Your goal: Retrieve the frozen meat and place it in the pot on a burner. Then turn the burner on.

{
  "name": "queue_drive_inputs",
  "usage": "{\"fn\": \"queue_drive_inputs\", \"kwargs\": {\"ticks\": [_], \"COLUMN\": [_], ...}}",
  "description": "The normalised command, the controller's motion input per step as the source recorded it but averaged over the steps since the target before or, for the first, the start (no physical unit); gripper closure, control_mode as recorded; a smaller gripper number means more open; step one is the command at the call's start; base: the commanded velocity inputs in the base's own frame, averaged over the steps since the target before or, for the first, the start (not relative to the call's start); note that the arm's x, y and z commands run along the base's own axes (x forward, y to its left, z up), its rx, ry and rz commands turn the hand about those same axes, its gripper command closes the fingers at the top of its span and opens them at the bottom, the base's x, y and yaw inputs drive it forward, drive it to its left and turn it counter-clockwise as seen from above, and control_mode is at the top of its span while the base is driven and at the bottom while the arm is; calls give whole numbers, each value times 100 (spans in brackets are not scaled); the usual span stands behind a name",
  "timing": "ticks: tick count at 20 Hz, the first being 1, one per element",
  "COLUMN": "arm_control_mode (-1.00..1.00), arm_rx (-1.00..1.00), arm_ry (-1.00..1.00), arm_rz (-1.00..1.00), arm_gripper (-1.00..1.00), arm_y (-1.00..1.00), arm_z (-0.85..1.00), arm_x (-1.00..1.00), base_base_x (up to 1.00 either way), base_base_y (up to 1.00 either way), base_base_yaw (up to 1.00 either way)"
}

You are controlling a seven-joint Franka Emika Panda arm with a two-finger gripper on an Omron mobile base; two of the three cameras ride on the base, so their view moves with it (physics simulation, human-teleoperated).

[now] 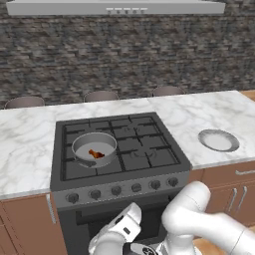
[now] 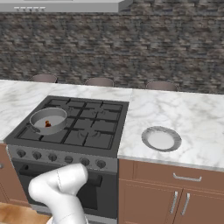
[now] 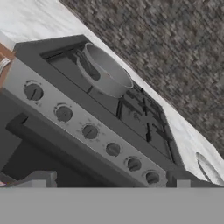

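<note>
**Meat in the pot; knob row next**

Frozen meat [image 1: 96,154] lying on the floor of the pot [image 1: 94,148], a small reddish-orange chunk, slightly off centre. Pot seated on the front-left burner [image 1: 85,164] of the dark cooktop [image 1: 144,149], stub handle pointing toward the front edge. Placing step judged done; lighting the burner judged the step in hand.

Gripper [image 3: 109,186] low in front of the oven, below the cooktop's front panel, jaws spread wide and holding nothing. Finger tips [image 3: 41,178] just visible at the bottom of the hand view, aimed up along the knob row [image 3: 89,131]. No contact with any knob yet.

Six round knobs in a line across the front panel. Which one feeds the burner under the pot cannot be read from the markings; one of the leftmost knobs [image 3: 33,92] seems likely, going by position.

Handling, as a judgement:
- Knob: rigid, small, smooth-sided, probably slippery. Best taken across its width, jaws either side of the round body, square to the panel so the twist does not slide off.
- Neighbouring knobs near each other, so spread jaws risk brushing the next one over.
- Meat: stiff and light, needing no further touch.
- Pot: metal, stable on the grate, best left alone.

Shallow silvery dish [image 1: 218,140] on the marble table [image 1: 30,144] to the right of the cooktop, well apart from the work. Range hood [image 1: 114,7] overhead against the stone wall.
</note>
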Motion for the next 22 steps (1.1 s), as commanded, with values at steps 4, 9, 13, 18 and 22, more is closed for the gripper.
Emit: {"fn": "queue_drive_inputs", "kwargs": {"ticks": [4,9,13,18,22], "arm_control_mode": [-100,-100,-100,-100,-100], "arm_rx": [18,3,0,2,31], "arm_ry": [-4,0,0,0,-6], "arm_rz": [-7,0,0,0,-2], "arm_gripper": [-100,-100,-100,-100,-100], "arm_y": [-24,-3,0,0,27], "arm_z": [1,0,0,0,0], "arm_x": [0,0,0,0,4], "base_base_x": [0,0,0,0,0], "base_base_y": [0,0,0,0,0], "base_base_yaw": [0,0,0,0,0]}}
